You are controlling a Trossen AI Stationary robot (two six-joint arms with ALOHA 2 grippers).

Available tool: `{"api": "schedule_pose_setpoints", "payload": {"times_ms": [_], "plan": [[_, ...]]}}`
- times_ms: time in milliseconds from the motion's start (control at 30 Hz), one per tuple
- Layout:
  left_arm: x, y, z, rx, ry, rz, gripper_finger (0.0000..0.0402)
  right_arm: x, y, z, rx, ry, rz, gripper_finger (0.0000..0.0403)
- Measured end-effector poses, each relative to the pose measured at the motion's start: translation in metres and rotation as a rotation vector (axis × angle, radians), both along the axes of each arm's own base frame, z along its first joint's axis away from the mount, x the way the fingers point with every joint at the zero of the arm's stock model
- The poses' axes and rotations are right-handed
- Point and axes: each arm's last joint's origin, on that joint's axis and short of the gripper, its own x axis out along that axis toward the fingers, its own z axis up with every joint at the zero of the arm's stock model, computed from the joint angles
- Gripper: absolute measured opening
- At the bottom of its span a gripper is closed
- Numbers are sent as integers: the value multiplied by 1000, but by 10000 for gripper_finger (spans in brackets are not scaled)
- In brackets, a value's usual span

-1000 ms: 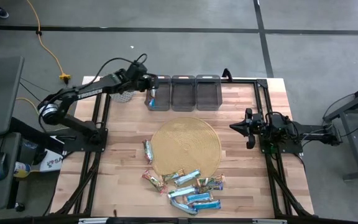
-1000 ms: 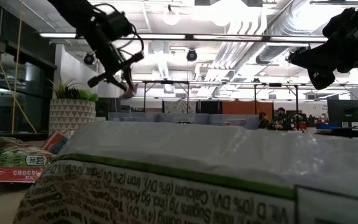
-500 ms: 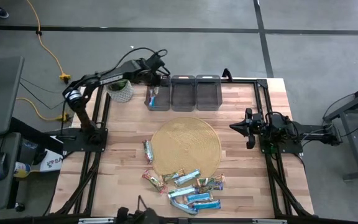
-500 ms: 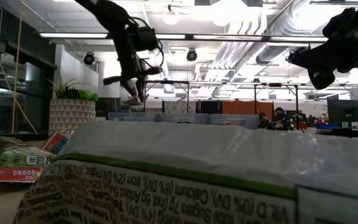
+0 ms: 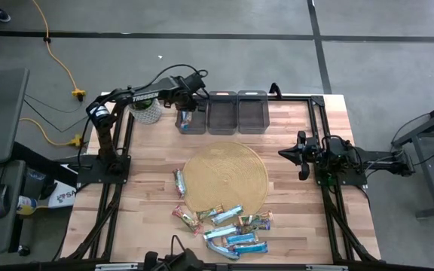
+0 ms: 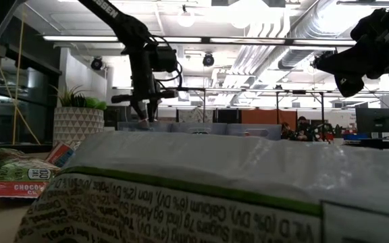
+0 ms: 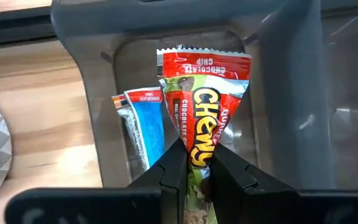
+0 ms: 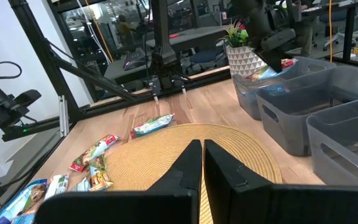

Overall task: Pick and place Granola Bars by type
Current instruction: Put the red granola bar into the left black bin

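My left gripper (image 5: 187, 104) stands over the leftmost of three dark grey bins (image 5: 193, 122) at the table's far edge, shut on a red granola bar (image 7: 204, 99). A blue-and-white bar (image 7: 143, 124) lies in that bin. In the low view the left gripper (image 6: 144, 108) points down at the bin row. Several more bars (image 5: 228, 226) lie near the table's near edge, one (image 5: 178, 183) beside the round woven mat (image 5: 225, 177). My right gripper (image 5: 300, 156) waits shut above the table's right side, touching nothing. My left gripper pinches the red bar between its two fingers at the bar's near end (image 7: 197, 149). The fingers (image 7: 173, 171) come from above, pointing down. The bar hangs below them inside the leftmost bin, its crimped far end (image 7: 204, 57) lowest; whether it touches the bin floor cannot be told.
The middle bin (image 5: 222, 113) and right bin (image 5: 252, 113) stand beside the left one. A white patterned plant pot (image 5: 148, 111) sits just left of the bins. A large wrapper (image 6: 215, 189) fills the low view's foreground. Bare wood lies right of the mat.
My left gripper has moved slightly toward the table's right over the leftmost bin, turned to point straight down, and lowered. The red bar has gone down with it from above the bin rim into the bin. The gripper has stayed shut on the bar.
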Motion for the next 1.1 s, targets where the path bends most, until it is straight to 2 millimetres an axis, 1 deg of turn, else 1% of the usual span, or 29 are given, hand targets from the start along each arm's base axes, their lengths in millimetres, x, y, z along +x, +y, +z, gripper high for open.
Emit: {"api": "schedule_pose_setpoints", "payload": {"times_ms": [267, 367, 567, 700, 800, 900, 967, 1100], "plan": [[0, 0, 0, 3, -3, 0, 54, 0, 0, 0, 0, 0, 0, 0], [1, 0, 0, 3, -7, -7, 72, 0, 0, 0, 0, 0, 0, 0], [1, 0, 1, -6, -17, -38, 123, 0, 0, 0, 0, 0, 0, 0], [4, -1, 6, -14, -60, -155, 139, 0, 0, 0, 0, 0, 0, 0], [2, -8, 22, 32, -79, -230, 140, 0, 0, 0, 0, 0, 0, 0], [-3, -21, 46, 91, -116, -283, 140, 0, 0, 0, 0, 0, 0, 0], [-8, -35, 67, 143, -146, -304, 140, 0, 0, 0, 0, 0, 0, 0], [-20, -71, 108, 281, -185, -352, 140, 0, 0, 0, 0, 0, 0, 0]]}}
